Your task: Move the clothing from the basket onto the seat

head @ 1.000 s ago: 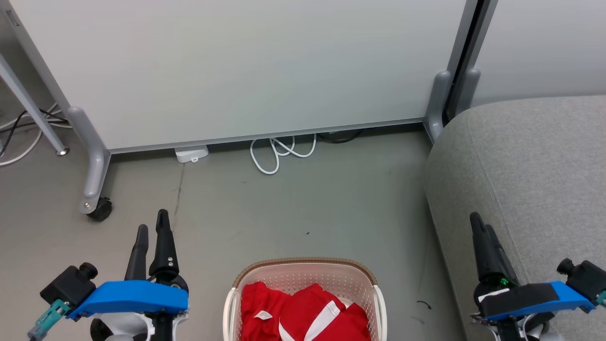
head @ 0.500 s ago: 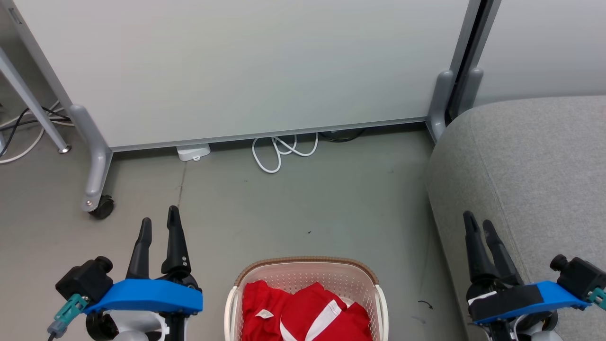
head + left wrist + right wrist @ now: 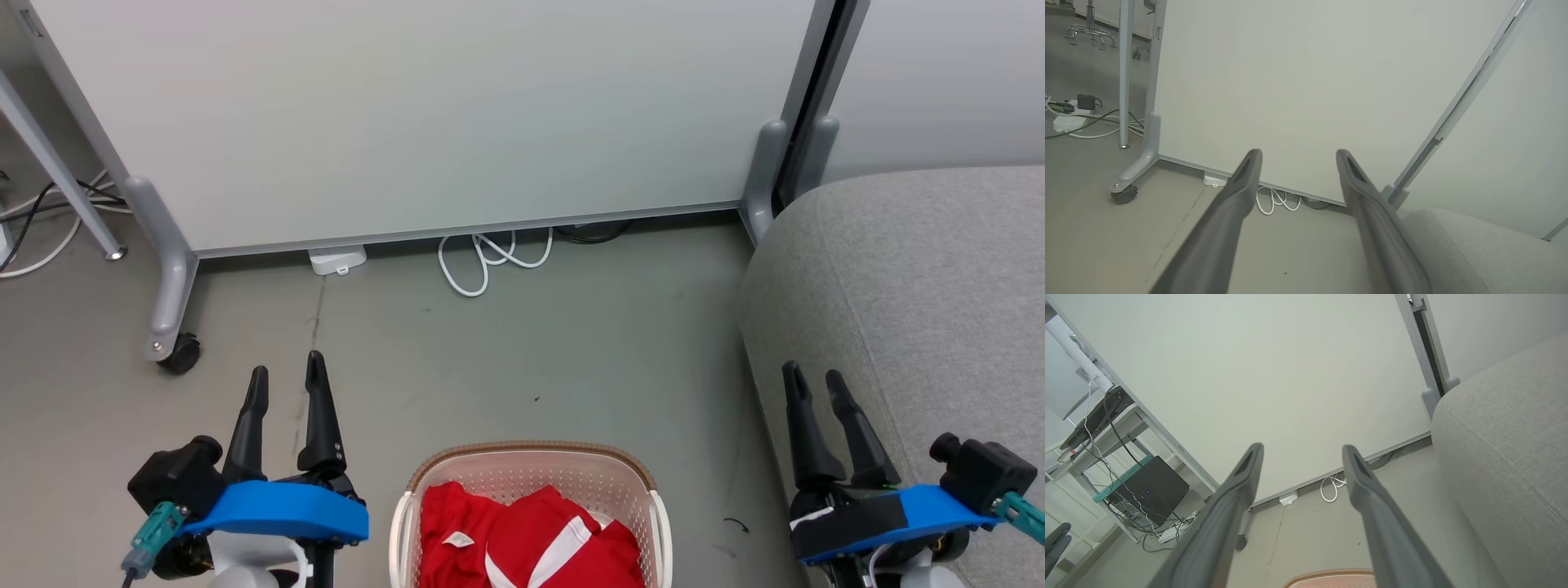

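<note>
Plainly, the clothing (image 3: 522, 543) was seen lying crumpled inside the basket (image 3: 531, 452), with red cloth, white trim and a small white tag turned uppermost. The basket was set on the grey floor (image 3: 571, 351) at the bottom middle of the head view, where its near part was cut off by the picture's edge. Its brown woven-look rim and perforated cream wall were shown at the far side. The seat (image 3: 914, 286) was placed on the robot's right of the basket, near it but apart from it, with a strip of floor left between them.

The left gripper (image 3: 287, 365) was held above the floor just to the left of the basket. Its fingers were pointed away from the robot and its jaws were spread, with nothing grasped. The right gripper (image 3: 811, 371) was held to the right of the basket, in front of the seat's rounded edge, and its jaws were likewise released and empty. In the left wrist view the two fingers were seen well parted, with floor and panel framed in the gap. The same spread was shown in the right wrist view, where a sliver of the basket's rim was caught at the bottom edge between the fingers.

Beyond the basket a pale partition panel (image 3: 449, 122) was stood on grey feet, with a black caster (image 3: 181, 355) fitted under the left one. A looped white cable (image 3: 490, 261) and a small white box (image 3: 336, 260) were laid on the floor along the panel's lower edge.
</note>
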You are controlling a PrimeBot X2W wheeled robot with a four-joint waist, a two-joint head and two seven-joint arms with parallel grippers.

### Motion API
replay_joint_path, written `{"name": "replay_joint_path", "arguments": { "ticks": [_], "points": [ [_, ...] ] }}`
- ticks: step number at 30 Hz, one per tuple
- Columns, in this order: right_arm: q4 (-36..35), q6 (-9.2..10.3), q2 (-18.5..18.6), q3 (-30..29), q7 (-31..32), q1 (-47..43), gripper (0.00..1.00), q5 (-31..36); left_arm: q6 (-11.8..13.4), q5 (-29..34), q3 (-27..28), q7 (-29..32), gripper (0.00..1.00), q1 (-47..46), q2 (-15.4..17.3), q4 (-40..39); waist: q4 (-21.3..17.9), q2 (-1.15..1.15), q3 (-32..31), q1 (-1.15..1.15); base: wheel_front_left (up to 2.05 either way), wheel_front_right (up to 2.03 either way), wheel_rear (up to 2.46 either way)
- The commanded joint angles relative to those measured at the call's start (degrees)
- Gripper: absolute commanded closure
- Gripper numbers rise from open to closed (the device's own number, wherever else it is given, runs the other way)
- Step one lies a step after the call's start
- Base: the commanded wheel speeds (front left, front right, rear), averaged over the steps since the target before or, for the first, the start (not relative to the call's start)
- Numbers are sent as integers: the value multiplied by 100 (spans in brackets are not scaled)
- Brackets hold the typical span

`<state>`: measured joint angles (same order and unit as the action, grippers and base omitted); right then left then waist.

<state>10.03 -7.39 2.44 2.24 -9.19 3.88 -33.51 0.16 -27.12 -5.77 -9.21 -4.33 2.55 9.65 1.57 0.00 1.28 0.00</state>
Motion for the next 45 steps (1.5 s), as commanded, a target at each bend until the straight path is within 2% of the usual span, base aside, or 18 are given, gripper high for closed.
{"name": "replay_joint_path", "arguments": {
  "ticks": [1,25,45],
  "points": [
    [-66,-11,44,20,-53,96,0,145,40,135,-17,-50,0,-128,36,-23,4,0,3,0,0,0,0],
    [-18,-14,53,112,-363,71,0,1319,182,1404,-253,-359,0,-141,40,47,57,0,-5,0,0,0,0],
    [33,-16,58,36,-569,54,0,2191,285,2219,-405,-564,0,-120,41,18,84,0,-2,0,0,0,0]
  ]
}}
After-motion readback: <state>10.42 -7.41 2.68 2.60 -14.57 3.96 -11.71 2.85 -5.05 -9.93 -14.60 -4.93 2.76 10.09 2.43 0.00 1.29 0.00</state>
